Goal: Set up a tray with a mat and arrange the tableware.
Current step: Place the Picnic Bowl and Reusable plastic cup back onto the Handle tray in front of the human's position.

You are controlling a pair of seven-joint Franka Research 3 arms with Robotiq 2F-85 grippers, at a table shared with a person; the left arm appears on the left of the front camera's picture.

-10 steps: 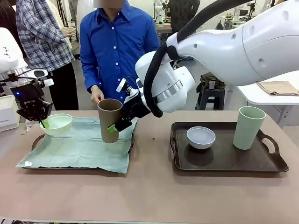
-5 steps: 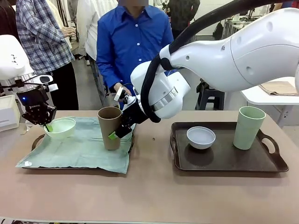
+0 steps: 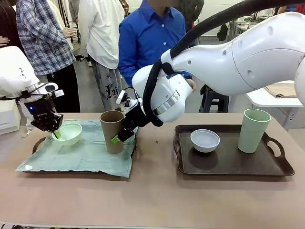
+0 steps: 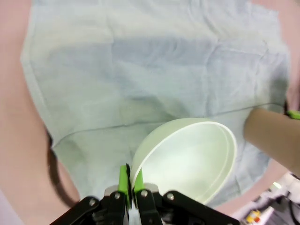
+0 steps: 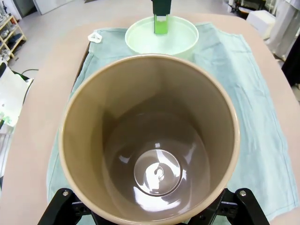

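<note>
Two grips: left hand [image 3: 56, 134] pinches glossy bowl [image 3: 70, 132] (rim), right hand [image 3: 117, 137] clasps cylindrical cup [image 3: 109, 126].

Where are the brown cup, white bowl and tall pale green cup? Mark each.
brown cup [image 3: 108, 134], front view, outer wall.
white bowl [image 3: 205, 140], front view, inner hollow.
tall pale green cup [image 3: 254, 133], front view, outer wall.

Lettering that begins "Fai" stands on the thigh of the grey trousers [image 3: 111, 89] of a person standing behind the table. In the front view it is well beyond the jaws of the left gripper [image 3: 55, 134], up and to their right, and above the jaws of the right gripper [image 3: 115, 137]. The letters after "Fai" are too small to read.
</note>
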